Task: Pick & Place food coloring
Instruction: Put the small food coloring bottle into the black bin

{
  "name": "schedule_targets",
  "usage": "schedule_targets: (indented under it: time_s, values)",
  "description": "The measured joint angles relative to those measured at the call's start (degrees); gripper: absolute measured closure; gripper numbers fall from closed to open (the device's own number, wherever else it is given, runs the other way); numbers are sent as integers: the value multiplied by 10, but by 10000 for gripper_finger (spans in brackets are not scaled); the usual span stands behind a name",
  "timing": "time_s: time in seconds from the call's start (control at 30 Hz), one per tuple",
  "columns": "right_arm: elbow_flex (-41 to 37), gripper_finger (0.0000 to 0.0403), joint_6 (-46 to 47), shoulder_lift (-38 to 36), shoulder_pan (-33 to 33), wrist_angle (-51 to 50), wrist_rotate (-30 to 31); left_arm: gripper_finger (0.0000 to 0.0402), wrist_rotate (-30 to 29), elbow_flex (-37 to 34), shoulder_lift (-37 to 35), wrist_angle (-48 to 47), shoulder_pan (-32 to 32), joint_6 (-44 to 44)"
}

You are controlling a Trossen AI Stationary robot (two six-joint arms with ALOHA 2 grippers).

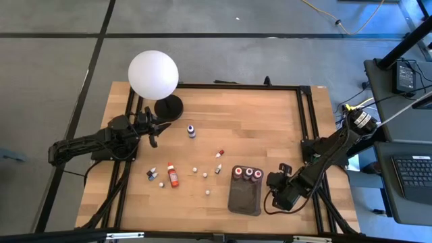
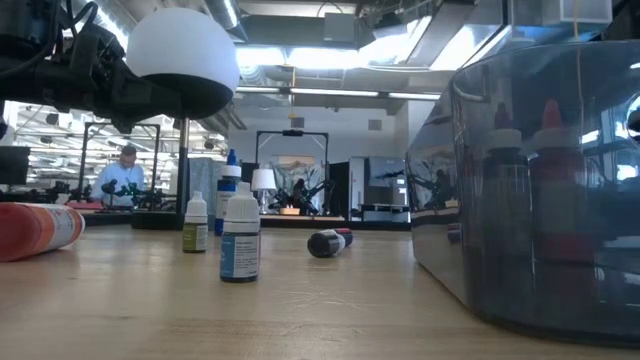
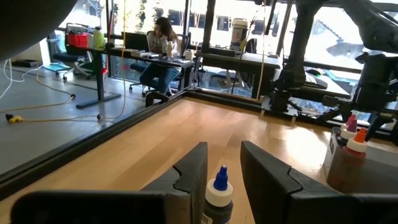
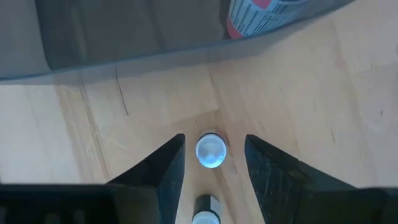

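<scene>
Several tiny food coloring bottles stand or lie on the wooden table: a blue-capped one point(image 1: 192, 131), a red one on its side point(image 1: 173, 175), and small ones around point(image 1: 218, 169). Three red-capped bottles point(image 1: 248, 173) stand in the far end of the dark grey tray point(image 1: 244, 199). My right gripper point(image 1: 282, 170) hangs open, pointing steeply down just right of the tray. Its fingers stand either side of an upright white-capped bottle point(image 4: 211, 151) with a gap on both sides. My left gripper point(image 1: 152, 129) waits at the far left, level, its fingers slightly apart, the blue-capped bottle point(image 3: 219, 190) well ahead of it.
A big white globe lamp point(image 1: 154, 74) on a black base point(image 1: 168, 106) stands at the far left, close to my left gripper. A black frame point(image 1: 305, 115) runs along the table's edges. Bare wood lies between the loose bottles and the far edge. The tray wall point(image 4: 124, 37) is just past my right fingertips.
</scene>
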Motion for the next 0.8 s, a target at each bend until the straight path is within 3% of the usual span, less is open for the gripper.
schedule_targets:
  time_s: [0.6,0.8]
  values:
    - [0,235,-14,28,0,12,-9,307,0,0,0,0,0,1]
    - [0,283,-16,28,0,10,-11,308,0,0,0,0,0,1]
